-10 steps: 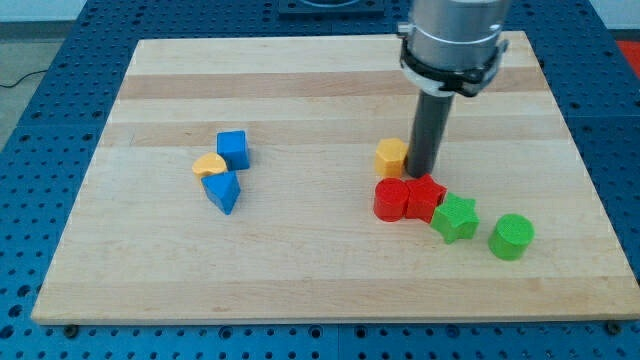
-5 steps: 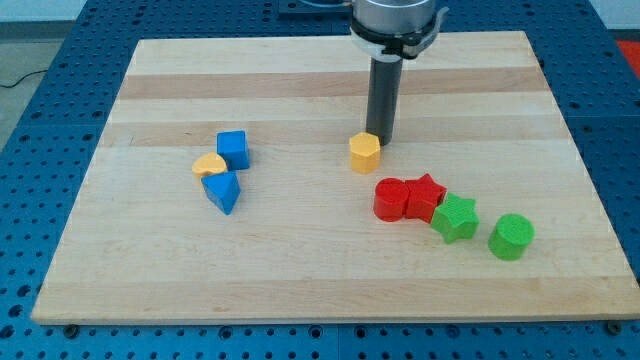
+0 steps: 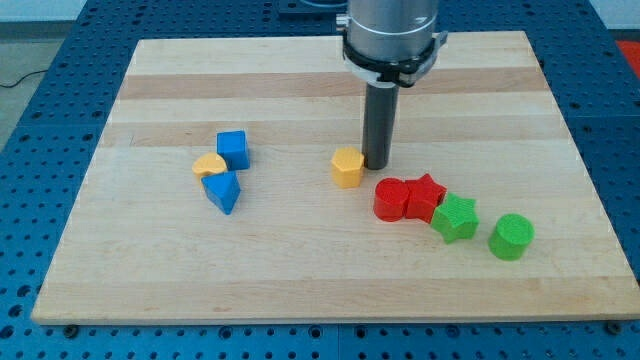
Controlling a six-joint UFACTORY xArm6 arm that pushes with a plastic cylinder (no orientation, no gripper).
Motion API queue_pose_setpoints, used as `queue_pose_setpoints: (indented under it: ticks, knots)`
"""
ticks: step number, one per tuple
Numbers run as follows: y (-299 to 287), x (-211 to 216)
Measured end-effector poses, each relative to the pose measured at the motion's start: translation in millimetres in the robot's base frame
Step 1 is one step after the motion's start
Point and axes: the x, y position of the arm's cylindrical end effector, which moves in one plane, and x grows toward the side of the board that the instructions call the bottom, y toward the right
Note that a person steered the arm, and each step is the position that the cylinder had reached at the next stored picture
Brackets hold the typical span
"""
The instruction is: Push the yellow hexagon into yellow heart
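Note:
The yellow hexagon (image 3: 347,168) sits near the board's middle. My tip (image 3: 376,164) stands right against its right side. The yellow heart (image 3: 209,165) lies well to the view's left, wedged between a blue cube (image 3: 233,149) above it and a blue triangular block (image 3: 223,190) below it. The hexagon and the heart are far apart, with bare wood between them.
A red cylinder (image 3: 390,199) and a red star (image 3: 425,196) touch each other just below and right of my tip. A green star (image 3: 456,218) and a green cylinder (image 3: 512,236) follow further right. The wooden board (image 3: 320,290) lies on a blue pegboard table.
The yellow hexagon has slid left and slightly down, away from the red blocks. My tip moved left, rose toward the view's top, then came back down beside the hexagon's right side.

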Motion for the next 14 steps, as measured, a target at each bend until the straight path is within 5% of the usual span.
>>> queue_pose_setpoints:
  ticks: [5, 14]
  knots:
    - [-23.6, 39.2]
    - [-112.6, 19.7]
